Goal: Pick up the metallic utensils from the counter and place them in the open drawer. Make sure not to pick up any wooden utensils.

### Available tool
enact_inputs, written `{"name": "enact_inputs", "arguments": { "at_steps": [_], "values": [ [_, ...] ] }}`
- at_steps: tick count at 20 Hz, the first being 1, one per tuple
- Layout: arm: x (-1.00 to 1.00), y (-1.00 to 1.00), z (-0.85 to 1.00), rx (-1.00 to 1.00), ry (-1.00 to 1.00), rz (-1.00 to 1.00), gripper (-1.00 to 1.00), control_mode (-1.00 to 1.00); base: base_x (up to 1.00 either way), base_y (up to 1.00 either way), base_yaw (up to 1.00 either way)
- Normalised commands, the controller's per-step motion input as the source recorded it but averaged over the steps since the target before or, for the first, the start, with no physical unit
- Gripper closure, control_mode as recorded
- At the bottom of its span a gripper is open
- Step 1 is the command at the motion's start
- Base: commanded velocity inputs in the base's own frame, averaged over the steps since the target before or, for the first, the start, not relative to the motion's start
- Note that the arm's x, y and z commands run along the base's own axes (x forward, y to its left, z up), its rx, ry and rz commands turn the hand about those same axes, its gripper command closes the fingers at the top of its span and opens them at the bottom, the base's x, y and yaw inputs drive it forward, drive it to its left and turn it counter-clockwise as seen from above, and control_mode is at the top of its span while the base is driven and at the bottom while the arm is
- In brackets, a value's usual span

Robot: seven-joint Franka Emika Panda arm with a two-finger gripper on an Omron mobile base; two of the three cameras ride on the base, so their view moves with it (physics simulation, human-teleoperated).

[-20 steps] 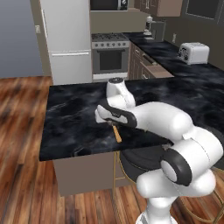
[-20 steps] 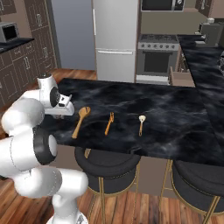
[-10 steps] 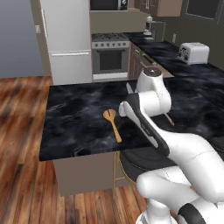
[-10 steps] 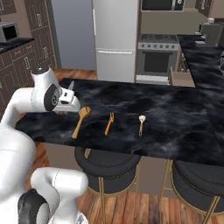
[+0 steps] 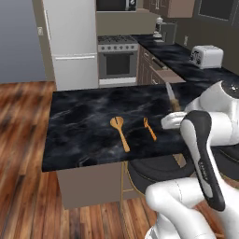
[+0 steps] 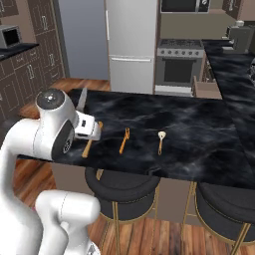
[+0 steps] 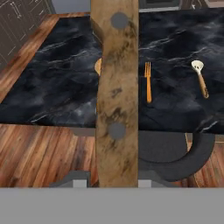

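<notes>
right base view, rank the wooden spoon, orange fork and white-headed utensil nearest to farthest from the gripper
1. wooden spoon, just beside the gripper, which grips the knife.
2. orange fork, mid-counter.
3. white-headed utensil, farthest right.

counter [image 5: 88, 126]: black marble | on it: wooden spoon [image 5: 120, 132], orange fork [image 5: 149, 128], small pale-headed spoon [image 6: 160, 141]

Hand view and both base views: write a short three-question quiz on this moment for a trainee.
1. True or false: the two-finger gripper is shut on the short knife with grey blade and brown handle.
2. The slim orange fork lies: A) on the glossy black marble counter; B) in a drawer; C) on the wooden floor.
3. Fill in: in the base views, the held knife's blade points ___.
Key: 1 true; 2 A; 3 up.
</notes>
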Motion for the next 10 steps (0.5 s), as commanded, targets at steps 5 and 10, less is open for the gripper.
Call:
{"name": "enact_inputs", "arguments": {
  "at_steps": [5,10],
  "values": [
    [-0.94,-0.17,0.84,0.03,-0.05,0.02,1.0,-1.0,0.0,0.0,0.0],
    [-0.54,0.0,0.83,-0.01,0.18,0.0,1.0,-1.0,0.0,0.0,0.0]
  ]
}}
